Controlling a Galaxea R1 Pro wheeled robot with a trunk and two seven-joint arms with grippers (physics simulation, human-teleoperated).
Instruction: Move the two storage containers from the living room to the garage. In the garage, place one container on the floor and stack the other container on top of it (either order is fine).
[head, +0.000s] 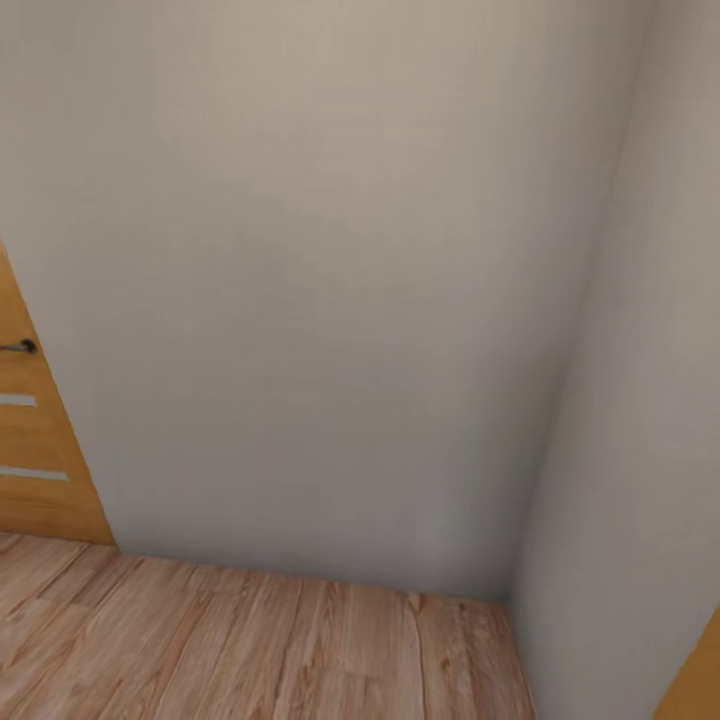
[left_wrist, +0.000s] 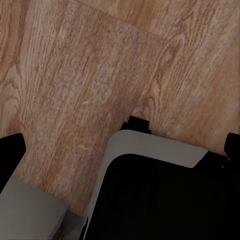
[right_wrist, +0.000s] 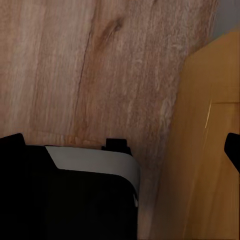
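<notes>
The two storage containers are out of view. I face a corner of plain white walls (head: 330, 300) above a light wood plank floor (head: 250, 640). In the left wrist view my left gripper (left_wrist: 120, 147) hangs open over the planks, its dark fingertips (left_wrist: 11, 150) spread wide at the picture's edges with nothing between them. My right gripper (right_wrist: 120, 145) is open too, with empty space between its fingertips (right_wrist: 232, 150), above the planks and close to a wooden door panel (right_wrist: 210, 150).
A wooden door with a dark handle (head: 25, 347) and pale inlaid strips stands at the left. Another orange-wood door edge (head: 700, 670) shows at the lower right. The side wall (head: 640, 400) closes the corner. My own black and grey base (left_wrist: 150, 195) sits below both grippers.
</notes>
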